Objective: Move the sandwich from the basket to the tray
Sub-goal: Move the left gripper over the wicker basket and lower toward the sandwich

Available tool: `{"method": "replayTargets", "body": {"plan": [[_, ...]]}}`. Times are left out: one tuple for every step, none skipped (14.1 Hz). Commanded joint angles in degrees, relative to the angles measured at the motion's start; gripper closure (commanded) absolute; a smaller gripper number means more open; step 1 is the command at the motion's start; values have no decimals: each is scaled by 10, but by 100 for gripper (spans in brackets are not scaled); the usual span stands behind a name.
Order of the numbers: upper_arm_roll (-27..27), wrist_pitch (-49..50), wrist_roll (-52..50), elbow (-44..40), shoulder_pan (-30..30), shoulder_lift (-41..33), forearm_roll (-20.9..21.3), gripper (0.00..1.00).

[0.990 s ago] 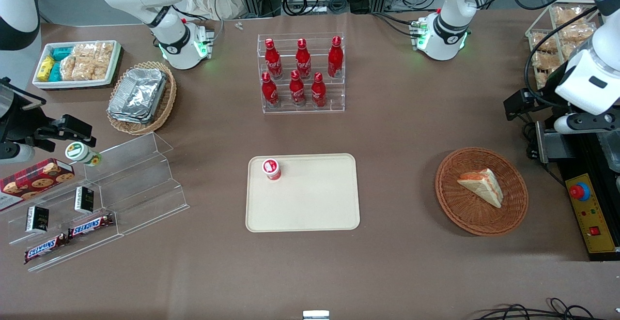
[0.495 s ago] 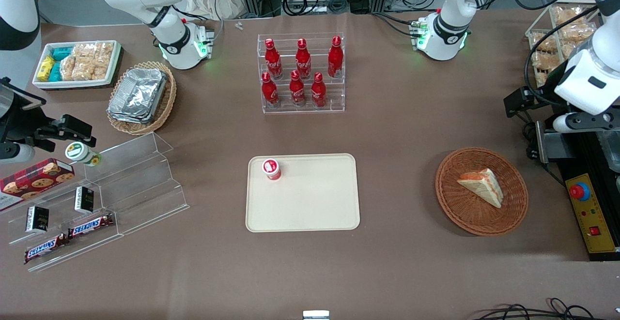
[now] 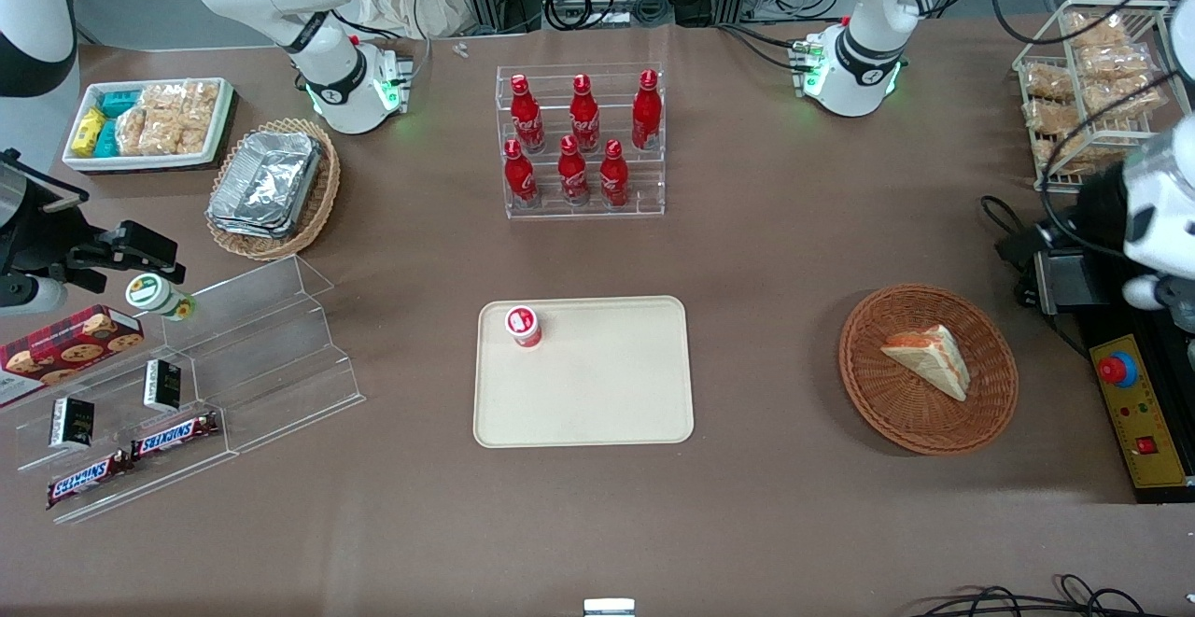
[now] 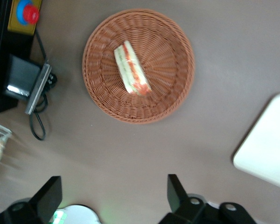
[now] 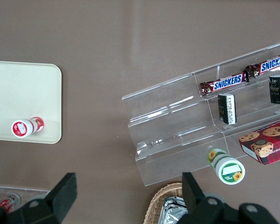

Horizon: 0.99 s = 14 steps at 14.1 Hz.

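Observation:
The sandwich [image 3: 926, 360] [image 4: 131, 69], a white bread wedge with red and green filling along its edge, lies in the round reddish-brown wicker basket [image 3: 878, 402] [image 4: 172, 56]. The cream tray [image 3: 597, 402] [image 4: 270, 144] lies mid-table, toward the parked arm from the basket. My gripper [image 3: 1022, 248] [image 4: 112, 196] hangs high over the table's working-arm end, a little farther from the front camera than the basket. It is open, its black fingers [image 4: 175, 191] wide apart with nothing between them.
A small red-lidded cup [image 3: 524, 325] stands on the tray's corner. A rack of red cola bottles [image 3: 581, 141] stands farther back. A black control box with a red button [image 3: 1134, 412] [image 4: 23, 11] lies beside the basket, and a wire rack of snack bags [image 3: 1088, 85] stands beyond my arm's end.
My arm has swung nearer to the front camera and toward the basket, uncovering the wire snack rack. The sandwich, basket and tray have not moved.

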<state>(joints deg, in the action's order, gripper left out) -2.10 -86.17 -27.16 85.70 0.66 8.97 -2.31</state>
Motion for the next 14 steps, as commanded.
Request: {"method": "replayTargets", "body": {"plan": [[3, -67, -50, 55, -25, 11, -17, 0], [3, -108, -83, 88, -26, 12, -17, 0], [3, -148, -117, 117, -26, 17, -17, 0], [3, -176, -151, 133, -25, 29, -16, 0], [3, -200, -182, 142, -23, 44, -16, 0], [3, -224, -205, 149, -21, 56, -11, 0], [3, -245, -214, 162, -21, 67, -9, 0], [3, -273, -214, 179, -21, 73, -8, 0], [3, -310, -215, 203, -22, 78, -8, 0], [3, -346, -216, 225, -22, 83, -8, 0], [3, -383, -216, 245, -22, 86, -9, 0], [3, -410, -227, 255, -21, 94, -9, 0], [4, -426, -238, 257, -17, 107, -9, 0], [4, -435, -242, 258, -12, 123, -8, 0]]}}
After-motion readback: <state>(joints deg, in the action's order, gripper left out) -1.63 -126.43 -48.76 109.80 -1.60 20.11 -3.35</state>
